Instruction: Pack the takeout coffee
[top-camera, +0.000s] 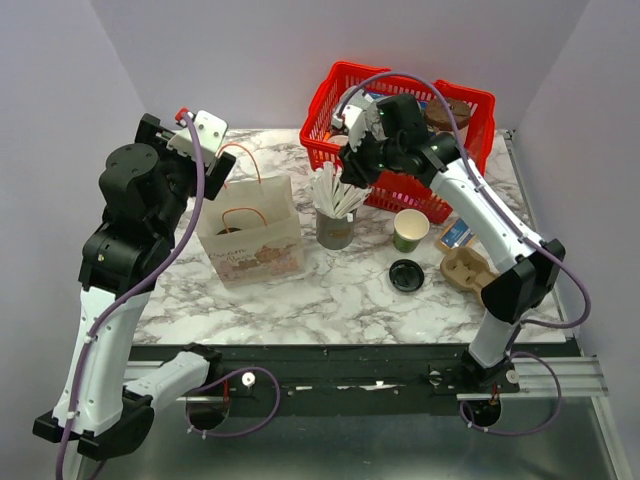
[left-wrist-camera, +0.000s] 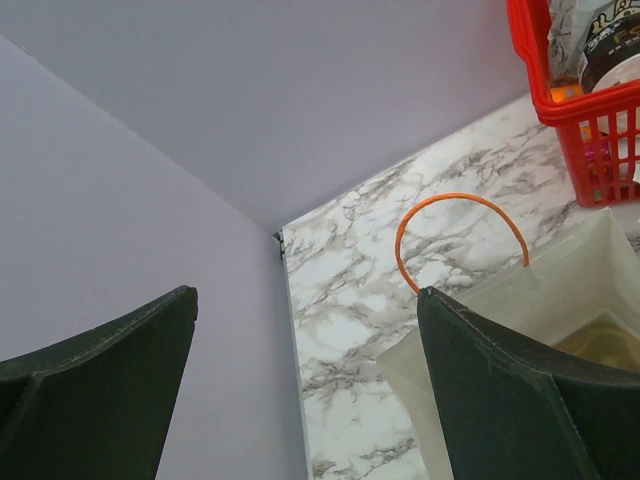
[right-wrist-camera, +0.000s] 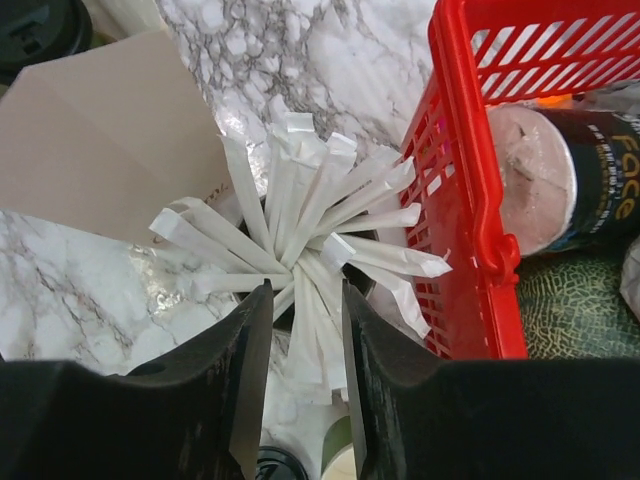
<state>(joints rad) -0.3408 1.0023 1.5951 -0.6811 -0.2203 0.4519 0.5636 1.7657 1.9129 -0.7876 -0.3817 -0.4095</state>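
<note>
The takeout coffee's black lid (right-wrist-camera: 35, 30) shows at the top left corner of the right wrist view, past the wall of the beige paper bag (right-wrist-camera: 100, 150); it seems to stand inside the bag (top-camera: 250, 240). My right gripper (right-wrist-camera: 306, 284) hovers over the grey cup of white paper-wrapped sticks (right-wrist-camera: 300, 200), jaws partly apart with a couple of sticks between them. In the top view it (top-camera: 352, 172) is just in front of the red basket. My left gripper (left-wrist-camera: 308, 291) is wide open and empty, raised above the bag's far left corner (top-camera: 200, 140).
The red basket (top-camera: 330, 140) with packaged goods stands at the back right. A lidless green cup (top-camera: 410, 230), a loose black lid (top-camera: 406, 274) and a cardboard cup carrier (top-camera: 468, 268) sit right of the stick cup (top-camera: 335, 228). The bag's orange handle (left-wrist-camera: 460, 200) arches upward.
</note>
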